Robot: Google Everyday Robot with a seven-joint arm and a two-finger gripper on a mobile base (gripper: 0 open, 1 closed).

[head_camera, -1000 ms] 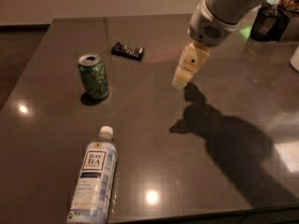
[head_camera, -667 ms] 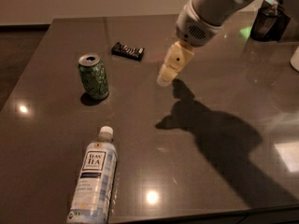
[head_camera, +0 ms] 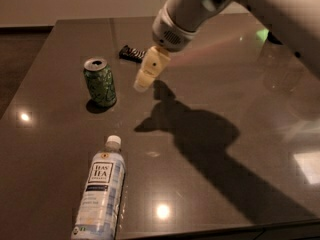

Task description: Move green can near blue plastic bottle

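Note:
The green can stands upright on the dark table at the left, silver top up. The blue plastic bottle lies on its side near the front left edge, white cap pointing toward the can. My gripper hangs above the table a little to the right of the can, apart from it, with its cream fingers pointing down and left. It holds nothing that I can see.
A flat dark snack bar lies behind the can and the gripper. The arm reaches in from the upper right and casts a large shadow over the table's middle. Glare spots show on the table's left and front.
The arm and gripper have moved left toward the can. The can, bottle and snack bar have not moved.

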